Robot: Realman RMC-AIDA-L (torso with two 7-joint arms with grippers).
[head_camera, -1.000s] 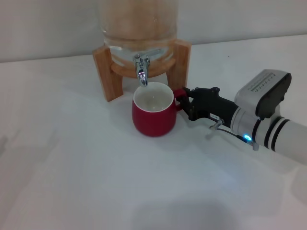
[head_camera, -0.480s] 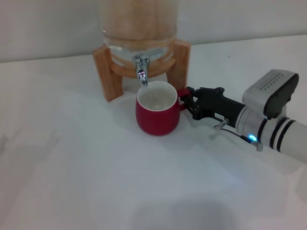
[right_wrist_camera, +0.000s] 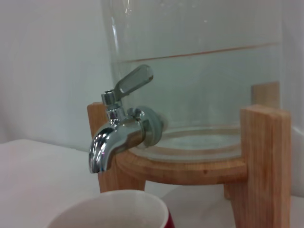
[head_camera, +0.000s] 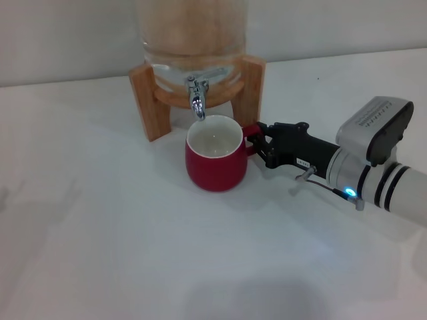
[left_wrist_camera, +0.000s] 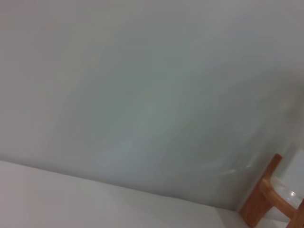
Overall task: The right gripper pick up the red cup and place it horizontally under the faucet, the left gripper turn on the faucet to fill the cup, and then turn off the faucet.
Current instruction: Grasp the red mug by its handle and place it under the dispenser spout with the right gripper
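Plainly, the right gripper (head_camera: 257, 142) pinches the red cup's (head_camera: 215, 162) handle at the cup's 3 o'clock; a jerky release could nudge the cup from below the faucet (head_camera: 197, 100) at its 12 o'clock. Upright on the white table (head_camera: 133, 253), the mug's white inside looks empty. Left gripper unseen.

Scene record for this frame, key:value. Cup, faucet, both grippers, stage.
cup: red cup upright on the white table, white inside looks empty
faucet: faucet spout above the cup's rim, no water running
jar: glass jar on wooden stand
right gripper: right gripper shut on the cup's handle
left gripper: not in view
stage: cup placed under faucet, filling not begun
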